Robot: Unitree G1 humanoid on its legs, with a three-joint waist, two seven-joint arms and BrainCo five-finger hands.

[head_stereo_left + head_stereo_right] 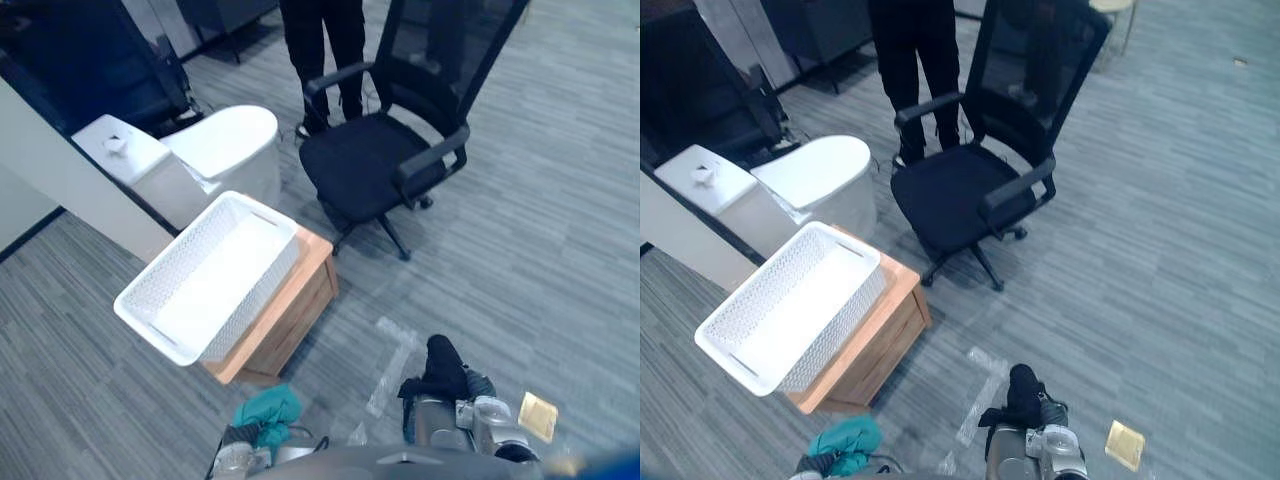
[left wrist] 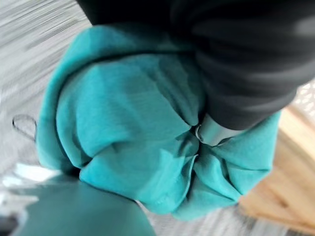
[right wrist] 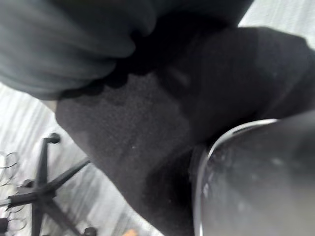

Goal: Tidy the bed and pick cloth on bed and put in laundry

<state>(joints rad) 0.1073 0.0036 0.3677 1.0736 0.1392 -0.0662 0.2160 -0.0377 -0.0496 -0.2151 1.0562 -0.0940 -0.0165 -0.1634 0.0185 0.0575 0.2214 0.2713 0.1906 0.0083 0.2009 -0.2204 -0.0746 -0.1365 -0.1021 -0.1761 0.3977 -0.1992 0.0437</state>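
Down at the lower left of the left eye view, a bunched teal cloth [image 1: 268,408] sits at the end of the left arm, well short of the laundry basket. The left wrist view shows the left hand [image 2: 246,64] clamped on it: a silver finger [image 2: 211,133] is sunk into the folds and the fabric bulges out around the hand.

At the lower right of the same eye view, a black cloth [image 1: 440,365] lies over the end of the right arm. In the right wrist view it covers most of what lies past the right hand [image 3: 64,44], and that hand is clamped on it.

A white mesh laundry basket [image 1: 258,292] stands left of centre on a low wooden stand [image 1: 290,310], overhanging its left edge. Above it is a white toilet-shaped fixture [image 1: 215,145]. A black office chair [image 1: 365,165] stands at upper centre, and a person's dark-trousered legs [image 1: 325,40] are just behind it. On the grey carpet [image 1: 520,250], pale tape marks [image 1: 392,360] lie near the black cloth and a small yellow tag [image 1: 537,416] lies at the lower right.
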